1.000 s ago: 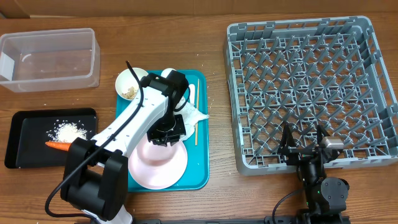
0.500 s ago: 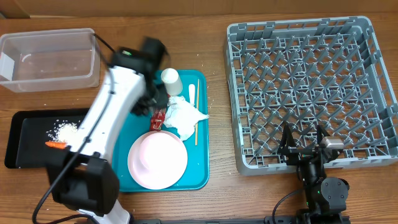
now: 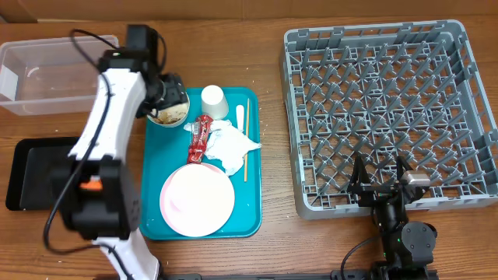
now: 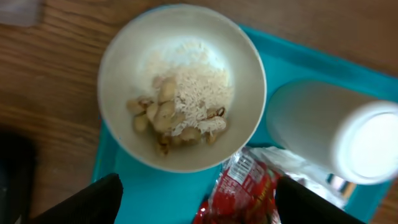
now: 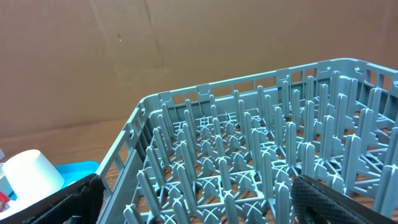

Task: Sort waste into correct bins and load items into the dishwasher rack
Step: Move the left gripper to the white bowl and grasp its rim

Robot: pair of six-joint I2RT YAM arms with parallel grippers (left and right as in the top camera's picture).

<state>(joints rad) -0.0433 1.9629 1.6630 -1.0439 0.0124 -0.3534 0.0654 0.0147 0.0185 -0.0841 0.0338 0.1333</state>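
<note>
The left claw [image 4: 198,186] hangs over the 11 o'clock corner of the flat teal plastic serving tray [image 3: 250,214], its two dark fingers [image 4: 81,202] spread wide with nothing held between them. Directly below it sits a small round white bowl [image 4: 180,87] holding whitish rice-like scraps and some brownish bits [image 4: 180,115]. In the overhead view a small white cup [image 3: 214,99] stands at the bowl's 3 o'clock. A red crinkled wrapper [image 3: 200,138] lies at the bowl's 5 o'clock, touching a crumpled white paper napkin [image 3: 230,146]. A thin wooden stick [image 3: 247,140] lies along the tray's 3 o'clock edge, and a larger round white plate [image 3: 198,200] fills the 6 o'clock end. A deep clear plastic rectangular tub [image 3: 58,74] sits at the tray's 10 o'clock, and a shallow black rectangular plastic tray [image 3: 23,173] at its 8 o'clock, partly hidden by the arm. The large square grey plastic grid rack [image 3: 389,109] stands at the tray's 3 o'clock. The right claw [image 3: 380,169] rests at the rack's 6 o'clock edge, spread wide and empty.
</note>
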